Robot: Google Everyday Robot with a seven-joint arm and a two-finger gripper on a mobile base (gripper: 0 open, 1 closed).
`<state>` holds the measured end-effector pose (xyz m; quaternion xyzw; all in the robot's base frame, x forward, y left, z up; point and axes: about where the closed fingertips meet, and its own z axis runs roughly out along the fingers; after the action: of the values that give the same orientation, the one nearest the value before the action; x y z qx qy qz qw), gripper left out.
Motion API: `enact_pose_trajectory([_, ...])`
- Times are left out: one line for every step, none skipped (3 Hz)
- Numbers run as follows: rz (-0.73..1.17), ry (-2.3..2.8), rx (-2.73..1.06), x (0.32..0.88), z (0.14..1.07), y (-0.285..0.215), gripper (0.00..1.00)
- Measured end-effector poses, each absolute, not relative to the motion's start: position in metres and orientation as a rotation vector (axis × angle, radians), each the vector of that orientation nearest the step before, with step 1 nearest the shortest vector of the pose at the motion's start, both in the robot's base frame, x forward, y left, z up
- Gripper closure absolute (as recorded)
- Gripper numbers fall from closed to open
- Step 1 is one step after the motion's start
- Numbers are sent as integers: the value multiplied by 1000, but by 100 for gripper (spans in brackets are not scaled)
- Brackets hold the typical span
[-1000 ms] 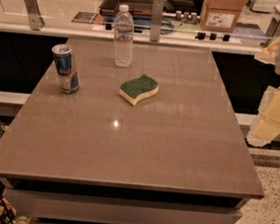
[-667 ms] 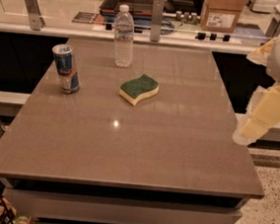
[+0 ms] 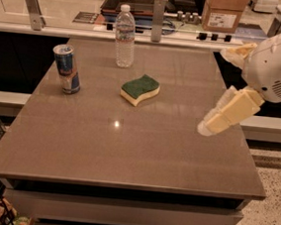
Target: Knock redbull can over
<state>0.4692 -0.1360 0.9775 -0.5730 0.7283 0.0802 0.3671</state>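
One raised camera looks down across the table [image 3: 127, 148], jaws at right

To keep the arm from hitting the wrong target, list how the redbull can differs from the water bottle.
The redbull can is shorter than the water bottle. The can is opaque blue and silver; the bottle is clear with a white cap. The can sits near the table's left edge; the bottle stands farther back. Both stand upright. The gripper hangs over the table's right side, far from both.
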Motion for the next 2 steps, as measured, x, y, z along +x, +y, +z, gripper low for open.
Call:
enact_pose_trajectory([372,1711,-1426,491,983,-100,0])
enact_pose_trajectory([494,1634,-1421,508,988,-68,0])
